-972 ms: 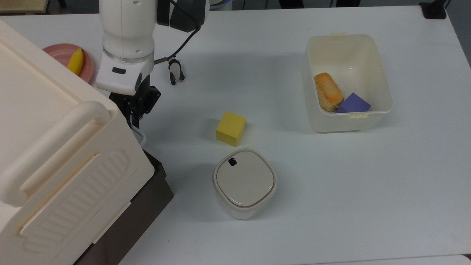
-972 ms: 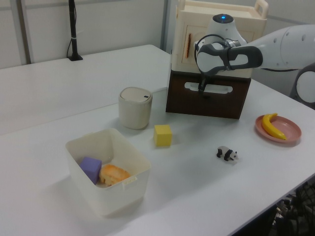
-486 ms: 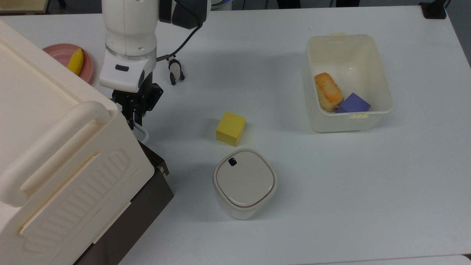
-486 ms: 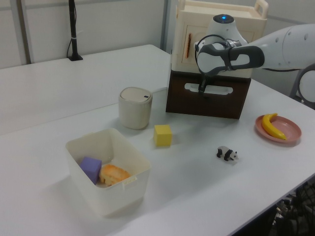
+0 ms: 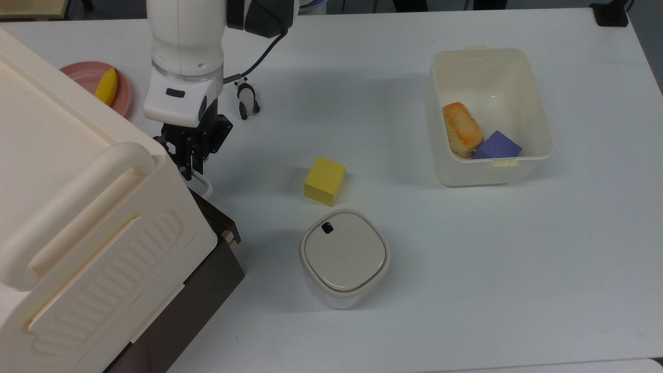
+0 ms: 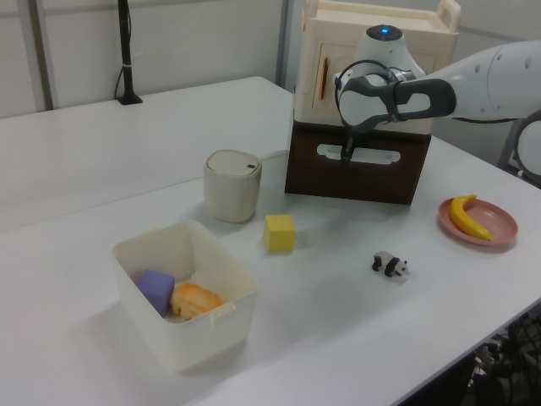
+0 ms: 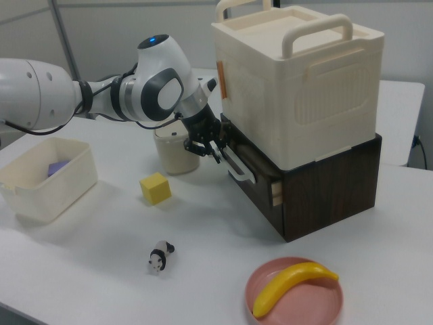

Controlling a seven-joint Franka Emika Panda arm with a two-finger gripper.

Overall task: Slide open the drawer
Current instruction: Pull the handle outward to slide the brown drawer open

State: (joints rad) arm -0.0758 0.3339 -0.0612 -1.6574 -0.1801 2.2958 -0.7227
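We find the gripper (image 7: 211,150) at the front of the drawer (image 7: 260,181), its fingers closed around the thin white loop handle (image 7: 238,168); the same hold shows in the top view, where the gripper (image 5: 191,168) sits at the upper end of the handle (image 5: 203,185). In the left view the gripper (image 6: 347,155) hangs over the handle slot on the dark front of the drawer (image 6: 355,173).

The drawer sits under the cream cabinet (image 7: 298,74), at the top view's left and the right view's right. In the right view its front stands a little proud of the dark case, with a tan wood edge showing at the corner, so we judge it partly open and the pulling step in hand.

Next, we think, comes a straight pull away from the cabinet, level with the table (image 5: 466,259), keeping the grip firm so the thin loop does not slip out.

In the top view, right of the drawer lie a yellow block (image 5: 325,181) and a lidded round container (image 5: 344,257), both near the path; the panda figure (image 5: 247,100) lies nearer still, and the plate (image 5: 85,77) with a banana (image 5: 106,86) lies off to the side.
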